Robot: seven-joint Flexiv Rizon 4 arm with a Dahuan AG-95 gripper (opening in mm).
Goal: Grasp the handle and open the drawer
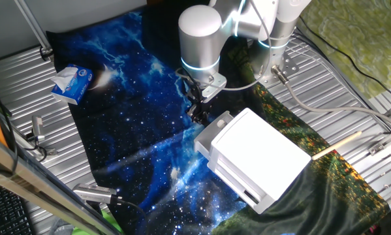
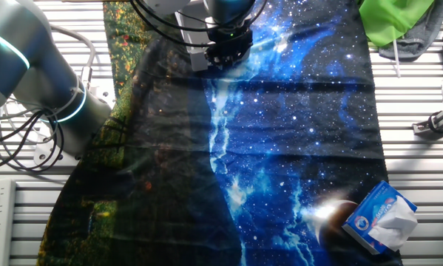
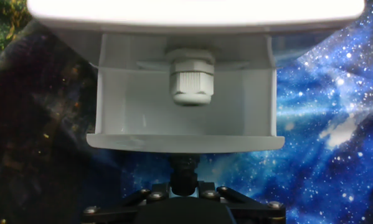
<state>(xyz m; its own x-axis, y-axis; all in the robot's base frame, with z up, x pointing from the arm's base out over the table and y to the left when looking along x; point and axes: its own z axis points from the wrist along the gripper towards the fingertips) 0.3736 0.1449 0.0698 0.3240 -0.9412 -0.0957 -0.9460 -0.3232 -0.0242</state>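
Note:
The white boxy drawer unit stands on the star-print cloth. Its top drawer sticks out toward the arm. In the hand view the drawer is slid out from under the unit's top, and its inside shows with a white screw fitting jutting toward my gripper. The handle is a small knob in shadow below the drawer's front wall. My gripper is shut on the handle, with a finger on each side of it. In one fixed view the gripper hides the handle. The other fixed view shows the gripper and only an edge of the unit.
A blue tissue pack lies on the cloth's far corner, also seen as the tissue pack. A green cloth and a wooden stick lie beside the unit's side. Metal tools and cables lie on the ribbed table.

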